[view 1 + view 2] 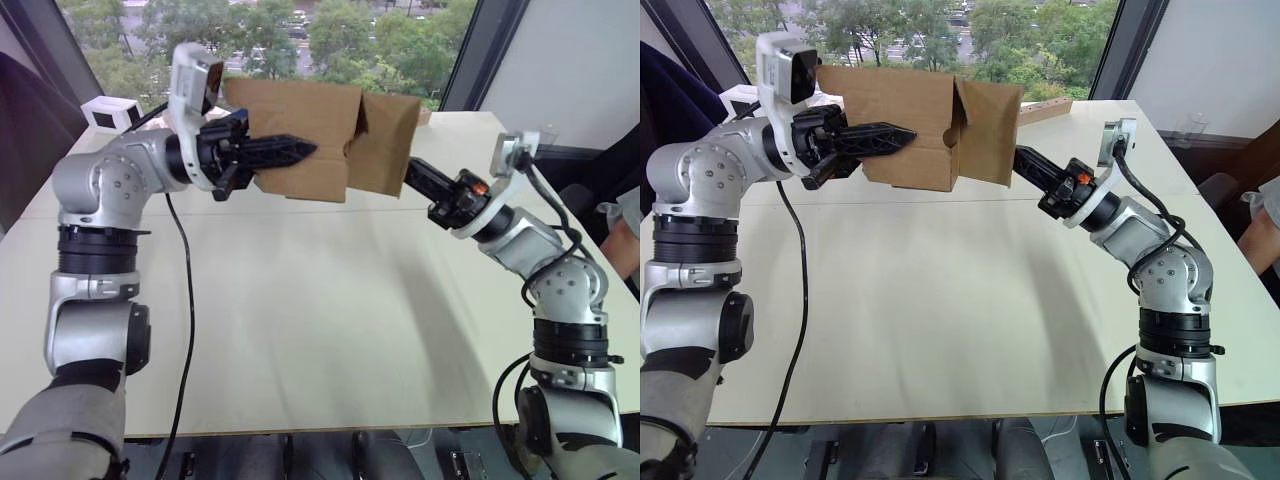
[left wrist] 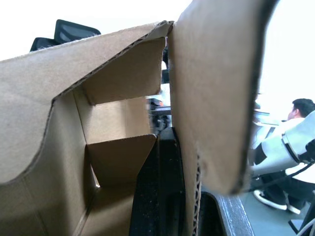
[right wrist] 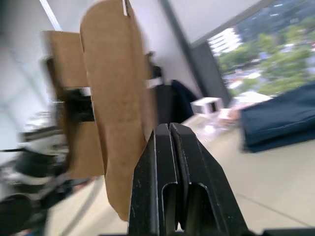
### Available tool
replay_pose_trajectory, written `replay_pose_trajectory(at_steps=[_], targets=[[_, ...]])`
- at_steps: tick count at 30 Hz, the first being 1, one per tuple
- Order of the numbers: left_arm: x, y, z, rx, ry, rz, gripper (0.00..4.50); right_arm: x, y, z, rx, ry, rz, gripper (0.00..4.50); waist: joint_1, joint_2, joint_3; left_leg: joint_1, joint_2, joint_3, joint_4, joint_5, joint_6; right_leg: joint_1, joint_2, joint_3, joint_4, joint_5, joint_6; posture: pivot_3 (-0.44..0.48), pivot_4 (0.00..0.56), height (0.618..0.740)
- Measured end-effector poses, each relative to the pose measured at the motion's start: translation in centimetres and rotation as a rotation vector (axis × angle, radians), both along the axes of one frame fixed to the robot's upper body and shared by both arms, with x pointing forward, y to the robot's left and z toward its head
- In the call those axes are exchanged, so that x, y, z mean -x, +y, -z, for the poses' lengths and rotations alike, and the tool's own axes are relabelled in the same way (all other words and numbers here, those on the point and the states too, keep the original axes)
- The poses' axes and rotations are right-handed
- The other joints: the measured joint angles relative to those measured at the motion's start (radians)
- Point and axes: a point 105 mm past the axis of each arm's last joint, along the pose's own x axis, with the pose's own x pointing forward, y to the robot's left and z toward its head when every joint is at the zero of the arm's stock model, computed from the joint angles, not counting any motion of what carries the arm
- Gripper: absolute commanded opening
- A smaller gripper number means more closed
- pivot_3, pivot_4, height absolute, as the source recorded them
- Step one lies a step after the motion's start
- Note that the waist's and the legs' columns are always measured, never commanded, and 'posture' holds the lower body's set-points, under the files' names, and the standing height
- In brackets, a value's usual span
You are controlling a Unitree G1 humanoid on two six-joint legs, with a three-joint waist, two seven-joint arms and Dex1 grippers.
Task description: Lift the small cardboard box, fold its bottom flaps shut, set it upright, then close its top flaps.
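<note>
The small cardboard box (image 1: 300,120) hangs on its side in the air above the table's far half. My left gripper (image 1: 290,150) is shut on its front wall, one finger (image 2: 165,191) inside and the other outside. A wide flap (image 1: 385,140) sticks out half open at the box's right end. I cannot tell whether it belongs to the bottom flaps or the top flaps. My right gripper (image 1: 1022,157) is shut, empty, its tip against the back of that flap (image 3: 115,123). Inner flaps (image 2: 115,157) at the far end lean inward.
The pale table (image 1: 300,320) spreads below the box. A small white box (image 1: 105,112) stands at the back left and a wooden strip (image 1: 1045,108) lies at the back edge. A person (image 1: 625,235) sits at the right edge. A black cable (image 1: 185,300) hangs from my left arm.
</note>
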Motion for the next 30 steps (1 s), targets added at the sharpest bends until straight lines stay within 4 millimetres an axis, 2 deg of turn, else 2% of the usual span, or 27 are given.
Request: replay_pose_trajectory(at_steps=[3,8,9,10,14,16,26,29,30], targets=[[0.1,-0.1,-0.1,-0.002,-0.005,0.003,0.0,1.4,0.9,-1.0,-0.047,-0.022,-0.075,0.02,-0.001,0.0,0.0,0.0,0.0,0.0,0.0,0.0,0.0,0.0,0.0,0.0,0.0,0.0,0.0,0.0,0.15,0.74],[0.1,-0.1,-0.1,-0.002,-0.006,0.003,0.0,1.4,1.4,-1.0,-0.088,-0.004,-0.094,0.02,-0.001,0.0,0.0,0.0,0.0,0.0,0.0,0.0,0.0,0.0,0.0,0.0,0.0,0.0,0.0,0.0,0.15,0.74],[0.1,-0.1,-0.1,-0.002,-0.006,0.003,0.0,1.4,1.5,-1.0,-0.093,-0.003,-0.095,0.51,-0.001,0.0,0.0,0.0,0.0,0.0,0.0,0.0,0.0,0.0,0.0,0.0,0.0,0.0,0.0,0.0,0.15,0.74],[0.1,-0.1,-0.1,-0.002,-0.006,0.003,0.0,1.4,1.6,-0.9,-0.099,-0.001,-0.097,0.73,0.0,0.0,0.0,0.0,0.0,0.0,0.0,0.0,0.0,0.0,0.0,0.0,0.0,0.0,0.0,0.0,0.15,0.74],[0.1,-0.1,-0.1,-0.002,-0.006,0.003,0.0,1.1,1.7,-0.7,-0.128,0.022,-0.104,2.4,-0.001,0.0,0.0,0.0,0.0,0.0,0.0,0.0,0.0,0.0,0.0,0.0,0.0,0.0,0.0,0.0,0.15,0.74],[0.1,-0.1,-0.1,-0.002,-0.006,0.003,0.0,0.9,1.6,-0.7,-0.149,0.033,-0.107,3.06,-0.001,0.0,0.0,0.0,0.0,0.0,0.0,0.0,0.0,0.0,0.0,0.0,0.0,0.0,0.0,0.0,0.15,0.74],[0.0,-0.1,-0.1,-0.002,-0.003,-0.011,0.0,0.9,1.5,-1.3,-0.344,0.094,-0.182,3.06,-0.002,0.0,0.0,0.0,0.0,0.0,0.0,0.0,0.0,0.0,0.0,0.0,0.0,0.0,0.0,0.0,0.15,0.74],[-0.1,-0.1,-0.1,-0.002,-0.003,-0.012,0.0,0.8,1.5,-1.0,-0.347,0.106,-0.176,2.35,-0.002,0.0,0.0,0.0,0.0,0.0,0.0,0.0,0.0,0.0,0.0,0.0,0.001,0.0,0.0,0.0,0.15,0.74],[-0.1,-0.1,-0.1,-0.002,-0.003,-0.012,0.0,0.8,1.5,-1.0,-0.347,0.106,-0.174,1.94,-0.003,0.0,0.0,0.0,0.0,0.0,0.0,0.0,0.0,0.0,0.0,0.0,0.001,0.0,0.0,0.0,0.15,0.74]])
